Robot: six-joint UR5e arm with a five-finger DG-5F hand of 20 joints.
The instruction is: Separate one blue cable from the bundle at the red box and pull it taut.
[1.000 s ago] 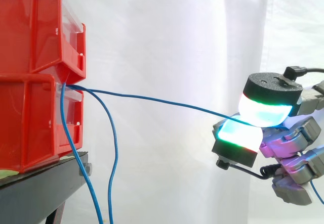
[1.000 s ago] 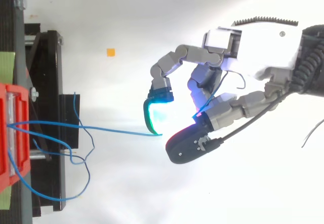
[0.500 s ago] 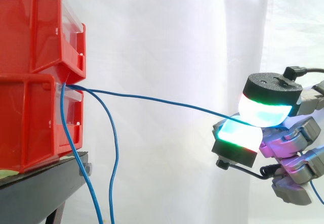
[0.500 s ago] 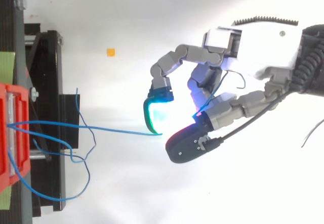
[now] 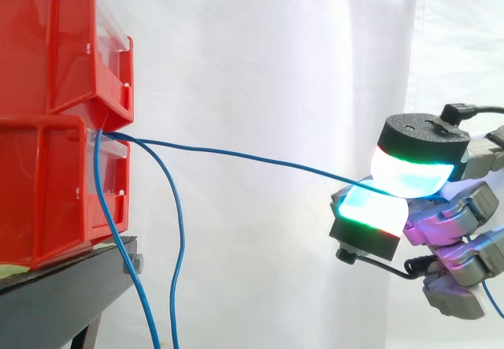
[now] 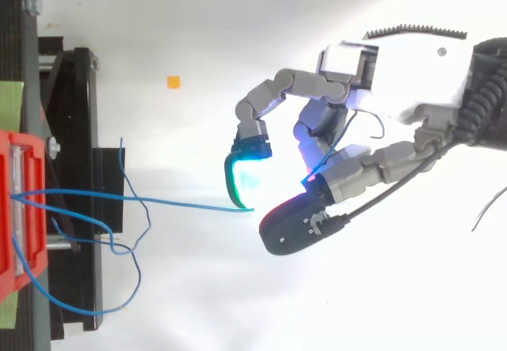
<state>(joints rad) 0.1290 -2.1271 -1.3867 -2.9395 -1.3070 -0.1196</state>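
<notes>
A white curtain [image 5: 276,65] hangs in soft folds behind the red box [image 5: 47,183], and the floor beyond the box, seen from above, is plain white apart from one small orange square [image 6: 173,82]. The red box is glossy moulded plastic with a clear panel on its front. A second red bin [image 5: 55,42] of the same make is stacked on top of it. Both rest on a black bench [image 5: 63,294] with a flat dark top, and from above a strip of green [image 6: 9,97] shows on the bench beside the box.

The bundle comes out at the front lip of the red box, where the two bins meet. One thin blue cable [image 5: 252,158] leaves that lip and runs away from the box in a long, shallow, slightly drooping line. It is pinched partway along in the hand [image 6: 396,74], well away from the box, between two thick glowing pads [image 5: 413,172] pressed together, cyan-white with green edges. The other fingers are curled behind them, lit magenta.

The remaining loose cables [image 5: 179,239] drop from the same lip and hang down past the bench edge; from above they lie in slack loops just in front of the box.
</notes>
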